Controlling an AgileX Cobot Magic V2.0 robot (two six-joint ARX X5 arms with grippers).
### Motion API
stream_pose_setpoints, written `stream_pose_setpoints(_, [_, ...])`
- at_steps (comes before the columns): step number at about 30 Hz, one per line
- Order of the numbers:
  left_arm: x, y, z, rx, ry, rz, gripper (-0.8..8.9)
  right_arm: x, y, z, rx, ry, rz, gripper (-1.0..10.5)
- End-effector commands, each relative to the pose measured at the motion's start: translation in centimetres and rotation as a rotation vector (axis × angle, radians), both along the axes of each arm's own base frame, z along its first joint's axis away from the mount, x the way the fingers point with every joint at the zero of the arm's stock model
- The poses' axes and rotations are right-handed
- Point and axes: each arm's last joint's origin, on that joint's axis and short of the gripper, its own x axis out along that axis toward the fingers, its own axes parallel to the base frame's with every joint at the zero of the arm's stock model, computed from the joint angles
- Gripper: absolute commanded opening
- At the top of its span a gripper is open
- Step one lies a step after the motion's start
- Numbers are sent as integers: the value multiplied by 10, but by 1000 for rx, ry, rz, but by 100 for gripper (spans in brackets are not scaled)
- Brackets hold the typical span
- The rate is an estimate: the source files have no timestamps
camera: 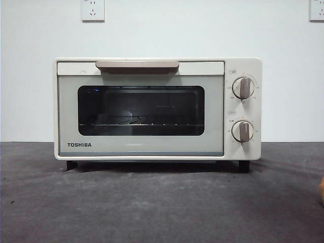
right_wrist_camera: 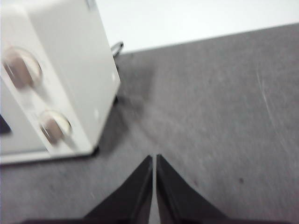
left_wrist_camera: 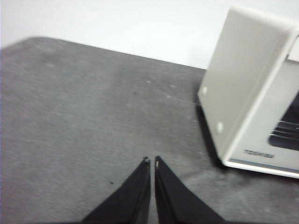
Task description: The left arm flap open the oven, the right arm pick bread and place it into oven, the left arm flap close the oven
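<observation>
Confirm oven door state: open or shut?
Shut. In the front view the oven door sits flush with its face, handle up top, wire rack visible only through the glass.

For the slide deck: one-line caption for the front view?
Closed oven on the grey table, rack visible through the window, both arms out of frame.

The left gripper [left_wrist_camera: 151, 161] hangs over the grey table [left_wrist_camera: 84, 116], its two black jaws pressed nearly together with only a thin slit between the tips. At about two o'clock from the tips stands the cream-white TOSHIBA toaster oven [left_wrist_camera: 243, 84], its side panel facing.
</observation>
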Motion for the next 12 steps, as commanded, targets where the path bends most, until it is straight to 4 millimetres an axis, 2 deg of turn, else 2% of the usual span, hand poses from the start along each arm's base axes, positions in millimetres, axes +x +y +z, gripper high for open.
stream_pose_setpoints(1, [-3,-1,20,-76,-57,-8,17,-5,0,23,67,-73,-3,7])
stream_pose_setpoints(5, [-4,-2,42,-123,-79,-11,17,-11,0,47,102,-89,-11,7])
stream_pose_setpoints(12, [4,-3,84,-171,-47,-44,17,-16,1,94,87,-3,31,7])
